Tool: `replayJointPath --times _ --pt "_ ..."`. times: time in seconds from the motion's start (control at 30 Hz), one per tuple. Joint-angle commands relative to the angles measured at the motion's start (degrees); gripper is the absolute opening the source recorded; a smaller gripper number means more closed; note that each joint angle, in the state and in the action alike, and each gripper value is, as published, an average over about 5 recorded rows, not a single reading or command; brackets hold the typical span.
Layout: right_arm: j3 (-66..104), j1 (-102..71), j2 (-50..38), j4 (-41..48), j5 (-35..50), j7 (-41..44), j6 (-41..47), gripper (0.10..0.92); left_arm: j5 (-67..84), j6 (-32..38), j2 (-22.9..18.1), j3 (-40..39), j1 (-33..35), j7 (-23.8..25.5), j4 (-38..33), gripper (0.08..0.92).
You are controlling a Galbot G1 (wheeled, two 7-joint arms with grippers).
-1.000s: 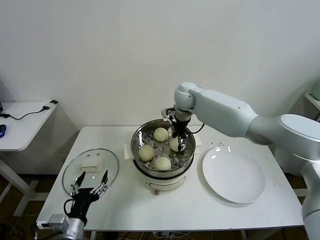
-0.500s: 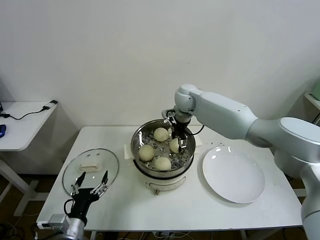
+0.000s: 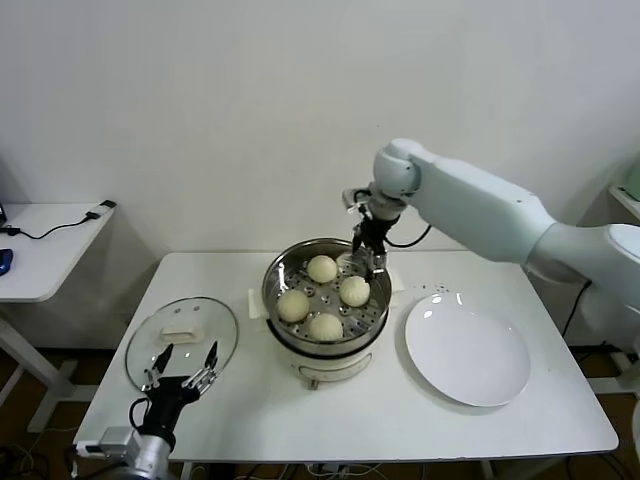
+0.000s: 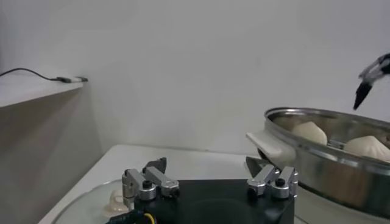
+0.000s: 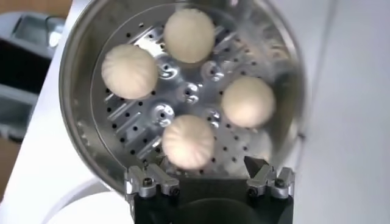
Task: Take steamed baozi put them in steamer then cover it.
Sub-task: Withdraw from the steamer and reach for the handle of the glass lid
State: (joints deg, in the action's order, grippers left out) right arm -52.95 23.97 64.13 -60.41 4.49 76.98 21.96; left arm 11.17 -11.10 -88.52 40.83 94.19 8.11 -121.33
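Observation:
Several cream-white baozi (image 3: 354, 291) (image 5: 187, 141) lie on the perforated tray inside the steel steamer (image 3: 330, 348) (image 5: 79, 122) at the table's middle. My right gripper (image 3: 368, 262) (image 5: 204, 165) hangs open and empty above the steamer's back right rim, clear of the buns. The glass cover (image 3: 182, 335) with its white handle lies flat on the table to the left. My left gripper (image 3: 181, 365) (image 4: 206, 164) is parked open over the cover's front edge, holding nothing. In the left wrist view, the steamer (image 4: 317, 164) shows side-on with two baozi (image 4: 309, 132) above its rim.
A flat white plate (image 3: 467, 353) lies bare to the right of the steamer. The steamer stands on a white electric base (image 3: 320, 372). A small side table (image 3: 45, 245) with a cable stands off to the left. The wall runs close behind the table.
My right gripper opened, leaving a baozi on the right of the tray, then rose up and back out of the steamer. The left arm has not moved.

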Motion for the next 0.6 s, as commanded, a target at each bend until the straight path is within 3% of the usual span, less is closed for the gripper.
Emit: replayJointPath --times 0.03,0.33,0.6 --pt "26.6 -6.9 -15.4 -8.0 6.4 -12.4 3.5 0.823 3.4 0.1 0.0 0.0 -0.9 -2.1 -0.7 0.823" --pt "55.6 -36.3 -24.8 -20.6 16.4 -37.8 -4.3 0.823 5.9 2.0 0.0 -0.6 -1.7 -3.3 -0.8 0.823" --pt "79.5 -63.0 -16.4 -27.9 20.8 -54.7 -16.4 0.823 1.9 6.5 0.4 -0.9 -1.3 -1.8 0.5 0.823"
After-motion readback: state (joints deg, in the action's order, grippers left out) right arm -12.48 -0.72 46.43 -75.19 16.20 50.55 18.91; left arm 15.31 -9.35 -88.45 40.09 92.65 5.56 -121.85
